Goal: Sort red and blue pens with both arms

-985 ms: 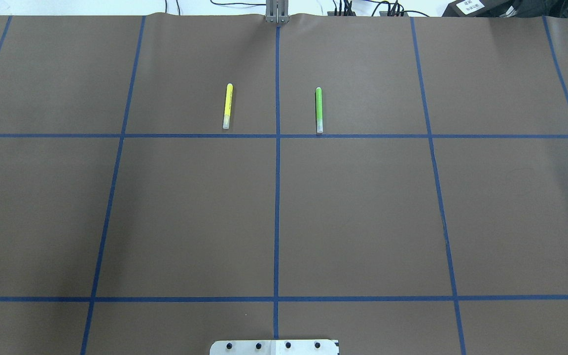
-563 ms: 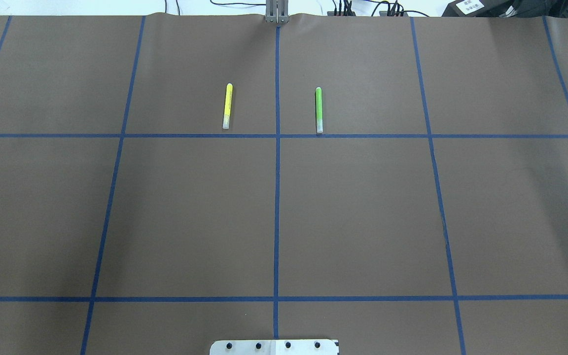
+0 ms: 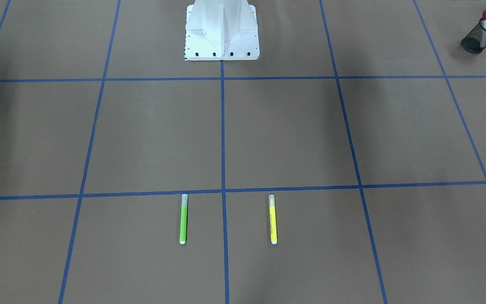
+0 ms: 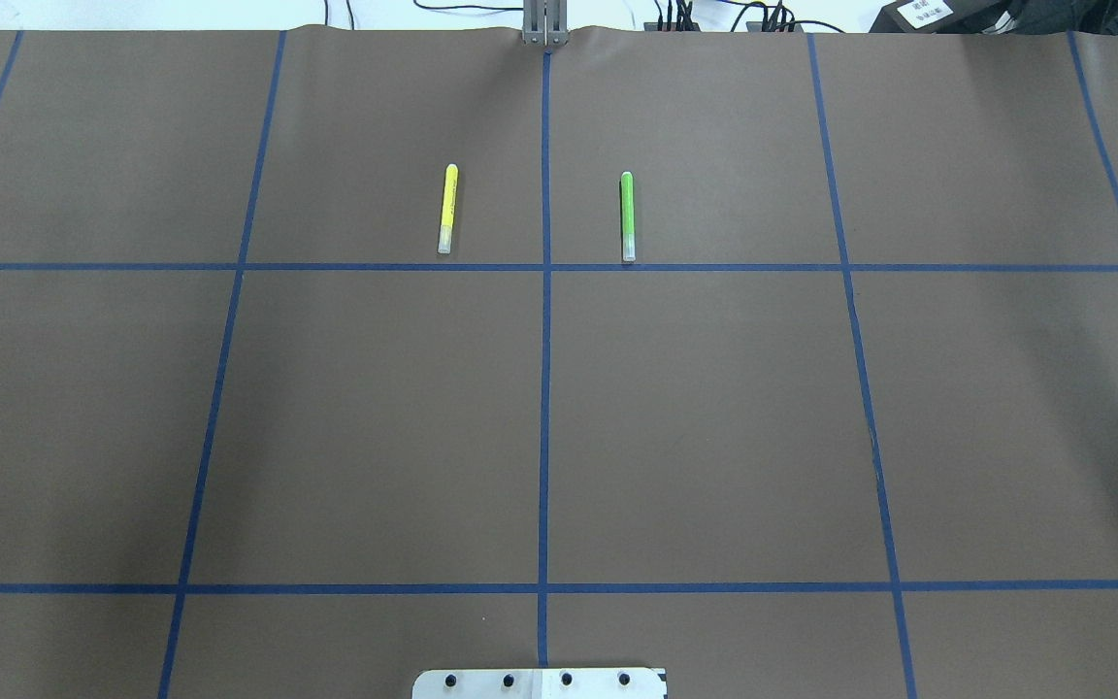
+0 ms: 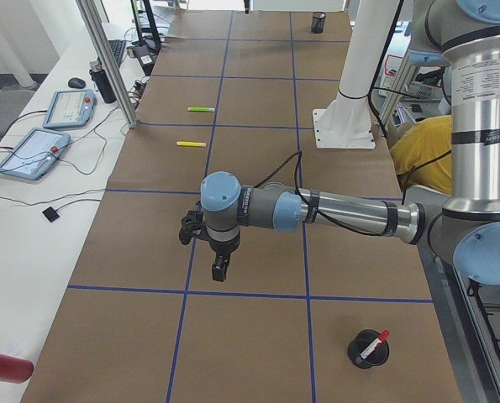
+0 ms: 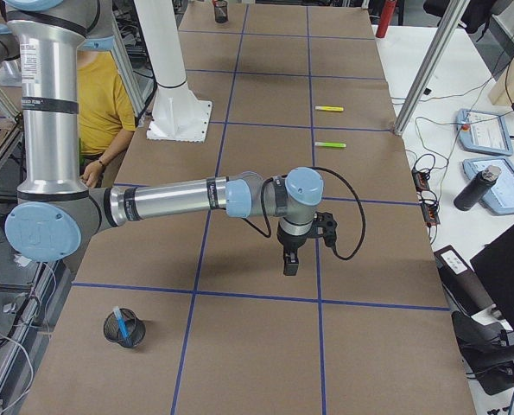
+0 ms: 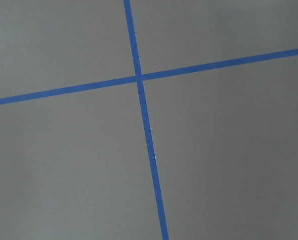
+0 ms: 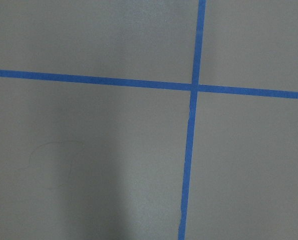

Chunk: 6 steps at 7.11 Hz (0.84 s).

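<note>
The red pen (image 3: 484,19) stands in a black mesh cup (image 3: 477,36) at the table's end on my left; the exterior left view shows the same red pen (image 5: 372,345) leaning in it. The blue pen (image 6: 118,323) stands in another mesh cup (image 6: 123,328) at the end on my right. My left gripper (image 5: 218,272) hangs over bare mat, pointing down. My right gripper (image 6: 289,265) hangs the same way over the mat. Both show only in the side views, so I cannot tell whether they are open or shut. The wrist views show only brown mat and blue tape.
A yellow marker (image 4: 446,209) and a green marker (image 4: 628,216) lie parallel at the far middle of the mat. The white pedestal (image 3: 222,29) stands at the near edge. A person in yellow (image 6: 101,95) sits behind the robot. Tablets and cables lie along the operators' side.
</note>
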Tool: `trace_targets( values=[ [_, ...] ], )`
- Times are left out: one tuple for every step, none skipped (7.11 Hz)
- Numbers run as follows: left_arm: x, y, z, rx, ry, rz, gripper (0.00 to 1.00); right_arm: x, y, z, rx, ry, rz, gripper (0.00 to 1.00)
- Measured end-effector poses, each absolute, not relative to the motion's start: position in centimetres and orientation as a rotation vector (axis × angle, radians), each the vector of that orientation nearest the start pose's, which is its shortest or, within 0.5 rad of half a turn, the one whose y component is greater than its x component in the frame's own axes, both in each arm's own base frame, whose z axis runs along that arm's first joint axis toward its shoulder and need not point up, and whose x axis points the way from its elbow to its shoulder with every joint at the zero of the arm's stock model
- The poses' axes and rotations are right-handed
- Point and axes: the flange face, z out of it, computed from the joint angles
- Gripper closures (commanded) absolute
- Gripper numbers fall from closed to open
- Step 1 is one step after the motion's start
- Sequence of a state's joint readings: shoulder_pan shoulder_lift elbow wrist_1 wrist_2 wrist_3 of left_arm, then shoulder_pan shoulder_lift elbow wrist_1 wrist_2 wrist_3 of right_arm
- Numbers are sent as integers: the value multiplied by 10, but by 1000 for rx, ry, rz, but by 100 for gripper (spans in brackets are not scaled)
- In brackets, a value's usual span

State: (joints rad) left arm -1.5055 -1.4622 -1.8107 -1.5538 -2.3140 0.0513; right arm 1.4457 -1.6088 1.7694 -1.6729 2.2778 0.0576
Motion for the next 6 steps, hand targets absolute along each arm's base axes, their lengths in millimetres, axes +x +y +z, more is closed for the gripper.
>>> trace_targets(
  values=[
    [-36,-453,596,105,743,158,0,9,-479,597,-9,-707,-89,0],
    [-36,-453,596,109,743,163,0,9,-477,598,-8,-705,-93,0],
    [-35,-453,596,112,743,168,0,10,-475,594,2,-703,-98,0],
    [-35,-452,596,114,744,170,0,11,-471,592,6,-703,-99,0],
    [-35,-452,595,115,744,170,0,12,-465,593,5,-705,-99,0],
    [-35,-452,595,116,744,171,0,13,-458,591,11,-706,-107,0]
  ],
)
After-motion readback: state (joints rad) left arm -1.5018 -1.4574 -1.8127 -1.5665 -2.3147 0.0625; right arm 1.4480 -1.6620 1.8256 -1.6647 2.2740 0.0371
